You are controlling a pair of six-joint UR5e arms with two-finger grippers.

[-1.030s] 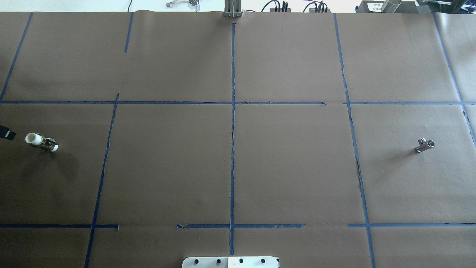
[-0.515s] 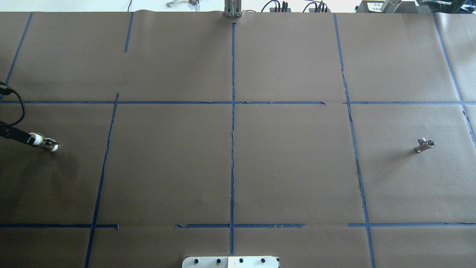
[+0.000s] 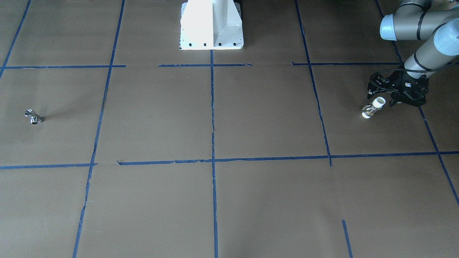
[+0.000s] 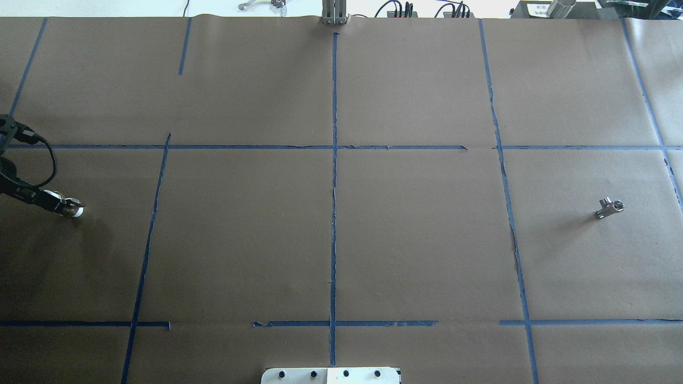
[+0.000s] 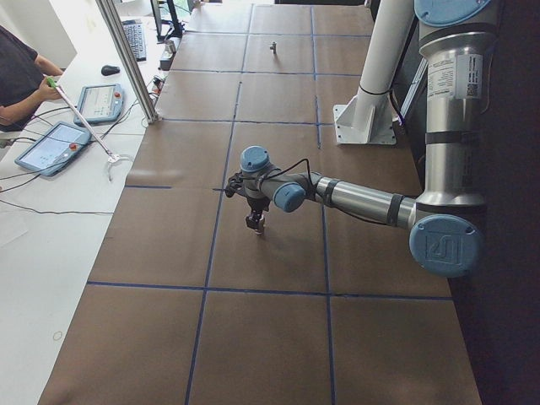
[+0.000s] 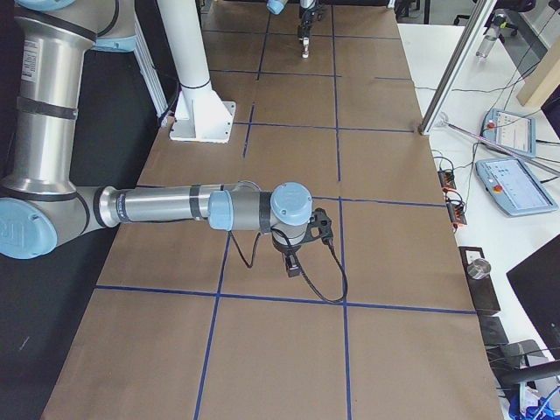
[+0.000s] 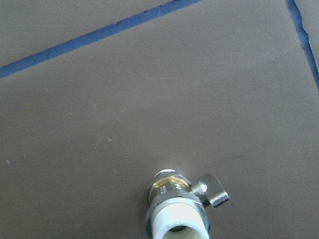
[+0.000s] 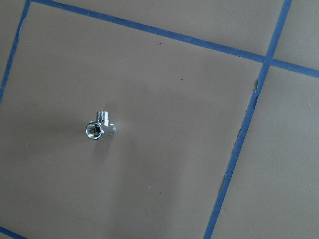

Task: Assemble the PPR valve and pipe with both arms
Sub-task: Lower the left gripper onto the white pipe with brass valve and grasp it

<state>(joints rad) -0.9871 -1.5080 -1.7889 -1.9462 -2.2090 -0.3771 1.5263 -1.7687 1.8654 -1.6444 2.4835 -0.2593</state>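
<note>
The PPR valve (image 4: pixel 73 210) stands upright at the table's far left, white ends and brass middle, small handle out to the side. It also shows in the front-facing view (image 3: pixel 371 109) and fills the bottom of the left wrist view (image 7: pixel 178 208). My left gripper (image 3: pixel 383 100) is low at the valve, open, with its fingers just above the valve's upper white end. The pipe (image 4: pixel 610 207), a chrome T fitting, lies at the far right, and shows in the right wrist view (image 8: pixel 98 128). My right gripper (image 6: pixel 292 264) hangs above the table; I cannot tell its state.
Brown paper with blue tape lines (image 4: pixel 334 160) covers the table. The robot's white base (image 3: pixel 211 25) stands at the near middle edge. Operators' tablets (image 5: pixel 55 145) and cables lie beyond the table's far edge.
My left gripper has come in from the left edge to the valve, and its fingers now are just above the valve's upper white end. Valve and pipe have not moved.
</note>
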